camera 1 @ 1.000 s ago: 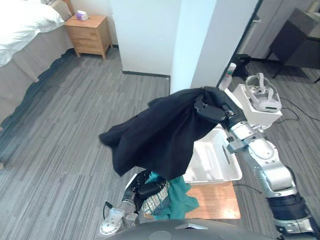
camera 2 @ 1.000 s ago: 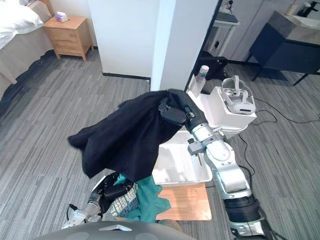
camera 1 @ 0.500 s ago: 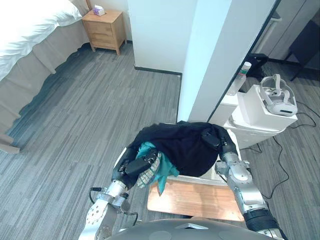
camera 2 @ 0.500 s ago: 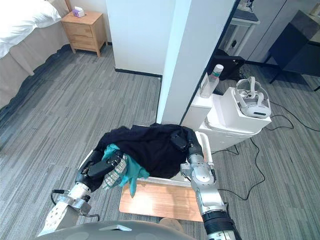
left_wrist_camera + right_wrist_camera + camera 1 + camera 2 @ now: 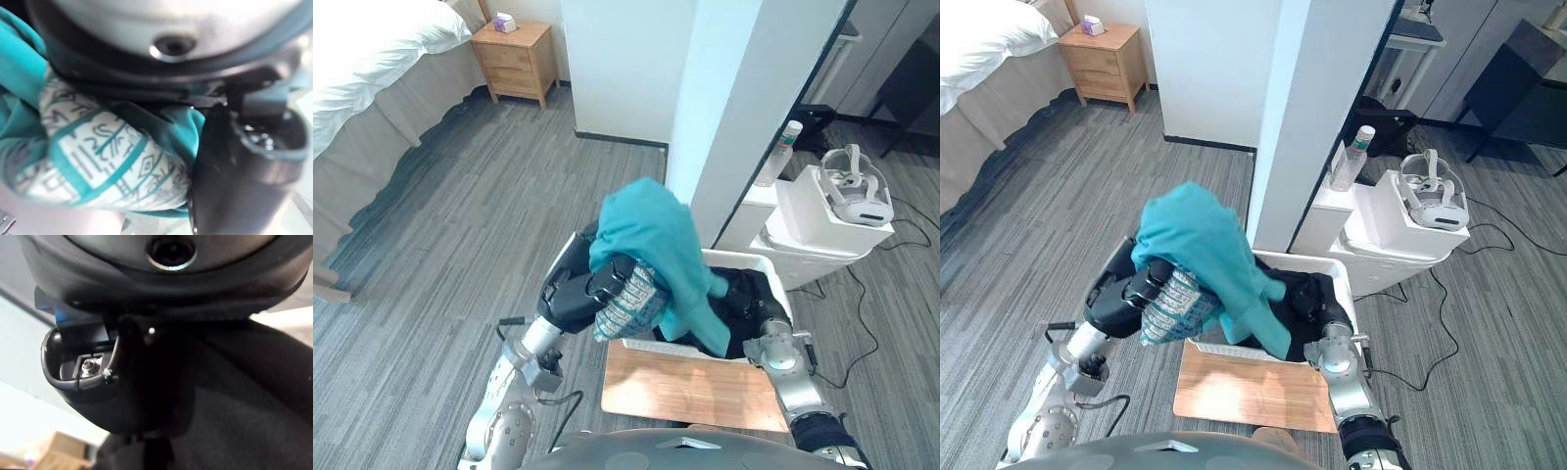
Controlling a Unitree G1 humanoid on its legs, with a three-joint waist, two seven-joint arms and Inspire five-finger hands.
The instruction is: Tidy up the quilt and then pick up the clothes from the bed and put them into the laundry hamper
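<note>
Grey striped floor [image 5: 460, 215]; bed [image 5: 362, 49] and wooden nightstand [image 5: 517, 59] beyond

No text, number or sign can be read with certainty here. The bottle [image 5: 780, 154] standing beside the white pillar has a coloured band around it, but any print on it is too small to make out. The small box [image 5: 503, 20] on the nightstand [image 5: 521, 61] carries some marks that are also too small to read. The patterned cloth [image 5: 98, 161], seen close in the left wrist view, shows teal stripes and grey geometric line figures; these are ornament, not letters or numbers.
</note>
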